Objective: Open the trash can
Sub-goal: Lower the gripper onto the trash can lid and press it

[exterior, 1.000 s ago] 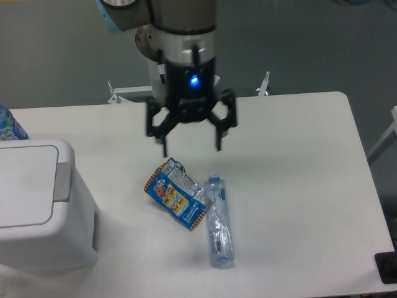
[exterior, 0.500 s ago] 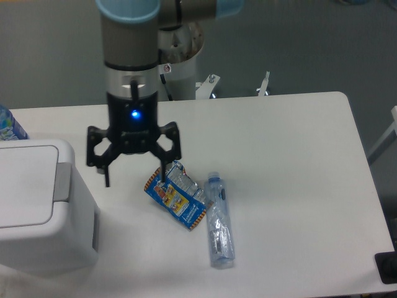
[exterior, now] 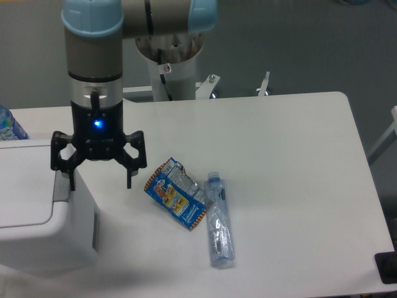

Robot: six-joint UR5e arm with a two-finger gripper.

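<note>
The trash can [exterior: 37, 217] is a large white boxy bin at the left edge of the table, its flat lid down and its grey push tab [exterior: 61, 187] on the lid's right side. My gripper [exterior: 100, 184] hangs open above the bin's right edge. Its left fingertip is over the grey tab and its right fingertip is over the table just right of the bin. Nothing is between the fingers.
A crumpled blue and orange snack wrapper [exterior: 177, 194] lies on the white table [exterior: 298, 161] right of the gripper. A clear plastic bottle [exterior: 219, 228] lies beside it. A blue-labelled object [exterior: 8, 126] shows at the far left behind the bin.
The arm has swept left from above the wrapper to the bin's right edge and come lower. The gripper stayed open throughout. The bin, wrapper and bottle have not moved.
</note>
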